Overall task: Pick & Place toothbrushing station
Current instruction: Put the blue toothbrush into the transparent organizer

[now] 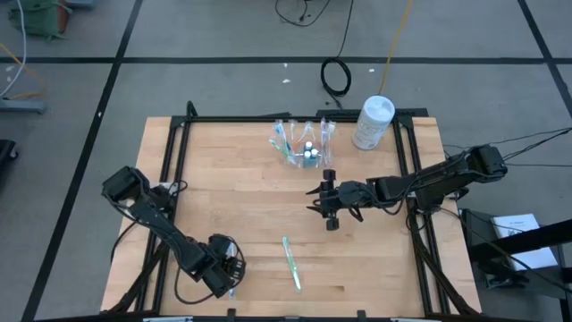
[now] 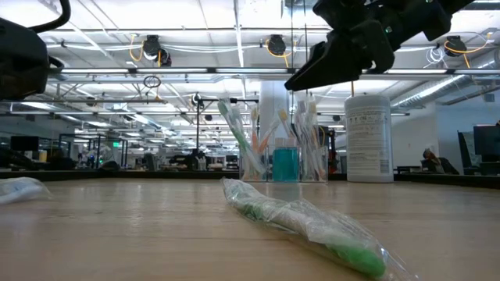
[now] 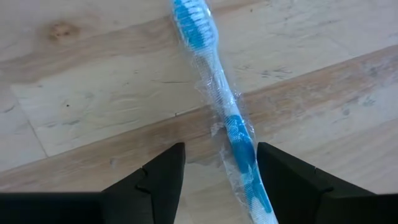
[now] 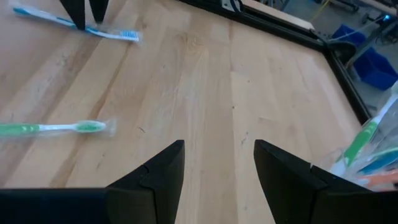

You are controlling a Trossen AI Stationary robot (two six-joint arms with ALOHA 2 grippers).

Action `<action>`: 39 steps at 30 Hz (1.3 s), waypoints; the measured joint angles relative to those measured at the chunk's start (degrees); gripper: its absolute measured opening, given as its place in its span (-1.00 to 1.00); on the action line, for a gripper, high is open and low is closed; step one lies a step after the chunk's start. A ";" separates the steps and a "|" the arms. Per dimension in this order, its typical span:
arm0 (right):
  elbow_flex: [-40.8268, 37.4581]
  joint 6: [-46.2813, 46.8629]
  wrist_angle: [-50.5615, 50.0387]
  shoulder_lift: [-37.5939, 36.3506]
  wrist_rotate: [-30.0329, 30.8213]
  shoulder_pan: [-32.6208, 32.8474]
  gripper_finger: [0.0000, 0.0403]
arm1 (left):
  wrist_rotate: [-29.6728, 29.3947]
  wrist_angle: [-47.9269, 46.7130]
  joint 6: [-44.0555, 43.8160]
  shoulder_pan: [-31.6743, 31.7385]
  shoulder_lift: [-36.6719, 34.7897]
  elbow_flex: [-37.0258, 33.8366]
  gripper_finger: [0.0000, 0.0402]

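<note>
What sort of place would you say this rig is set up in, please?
Probably a large open workshop or lab: a wooden table on a grey floor marked with dark lines, exposed ceiling ducts overhead, and workstations behind.

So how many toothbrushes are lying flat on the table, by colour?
Green toothbrush: 1
Blue toothbrush: 1, between the fingers of the open left pincer
Total: 2
The ones standing in the cup are too bunched to count.
</note>
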 joint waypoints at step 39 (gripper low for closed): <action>-0.02 8.43 0.18 0.02 -0.15 -0.01 -0.08 | -51.29 28.68 49.69 8.77 -3.69 -0.36 -0.88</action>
